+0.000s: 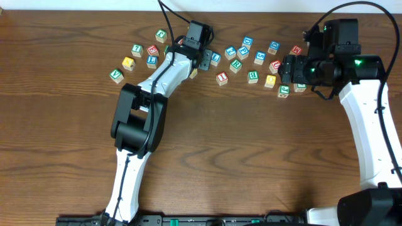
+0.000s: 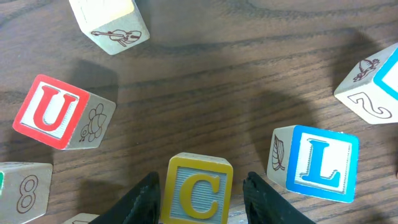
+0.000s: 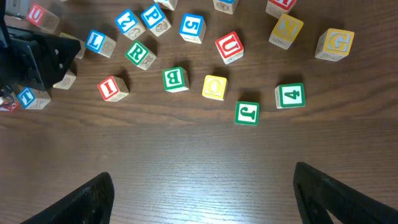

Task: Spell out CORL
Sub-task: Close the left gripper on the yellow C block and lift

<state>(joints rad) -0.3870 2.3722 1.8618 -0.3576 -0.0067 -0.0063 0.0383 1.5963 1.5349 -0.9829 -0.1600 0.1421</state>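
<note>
Overhead: my left gripper (image 1: 201, 56) hangs at the table's (image 1: 251, 157) far side. Left wrist: its jaws, partly open, flank the yellow C block (image 2: 198, 190), a sliver apart; the blue L block (image 2: 322, 163) lies just right. Right wrist: my right gripper (image 3: 202, 186) gapes empty, with the green R block (image 3: 141, 54) far ahead.

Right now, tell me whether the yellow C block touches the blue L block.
Apart. The left wrist view shows it: a strip of bare table lies between the right edge of the C block and the left side of the L block.

Pale wooden blocks (image 2: 198, 190); dark grained wood table (image 2: 217, 93); matt black fingers (image 2: 144, 200).
</note>
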